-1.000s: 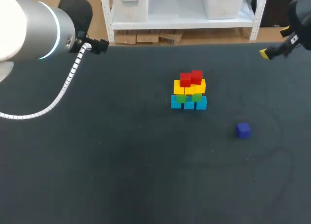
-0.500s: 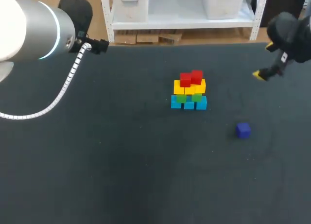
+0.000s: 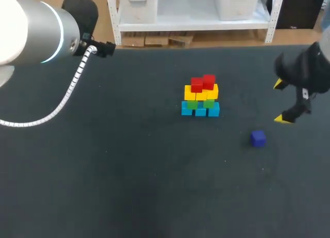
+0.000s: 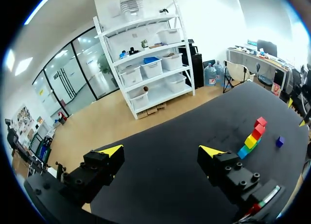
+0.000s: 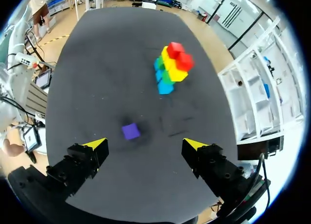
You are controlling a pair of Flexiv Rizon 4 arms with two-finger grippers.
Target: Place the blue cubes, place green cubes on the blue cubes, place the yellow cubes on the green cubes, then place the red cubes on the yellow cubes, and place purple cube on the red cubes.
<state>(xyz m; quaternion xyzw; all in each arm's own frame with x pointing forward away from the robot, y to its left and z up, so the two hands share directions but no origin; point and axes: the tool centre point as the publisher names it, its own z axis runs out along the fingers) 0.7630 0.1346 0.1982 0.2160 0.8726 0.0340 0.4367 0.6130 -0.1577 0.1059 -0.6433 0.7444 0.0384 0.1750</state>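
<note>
The small purple cube (image 3: 258, 138) sits alone on the dark counter (image 3: 129, 171), well apart from the stack and on its right-arm side. It is the one piece not yet placed. The stack stands near the counter's middle: blue cubes (image 3: 200, 110) at the base, green cubes (image 3: 200, 104) on them, yellow cubes (image 3: 201, 93) above, and two red cubes (image 3: 202, 83) on top. I judge that the red pair is the seat waiting for the purple one.

The right arm (image 3: 304, 73) hangs above the counter close to the purple cube. Its jaws are released and spread wide, with nothing between them. In the right wrist view the cube lies just ahead of the gap between the yellow tips, which suggests the arm is lining up for a pickup. The left arm's jaws are also released and empty, held far back from the stack, probably to keep clear.

The purple cube has no long axis. It rests flat on one face, turned slightly askew to the line between the right tips. The stack's rows run across the counter from side to side, and it rises upright.
</note>
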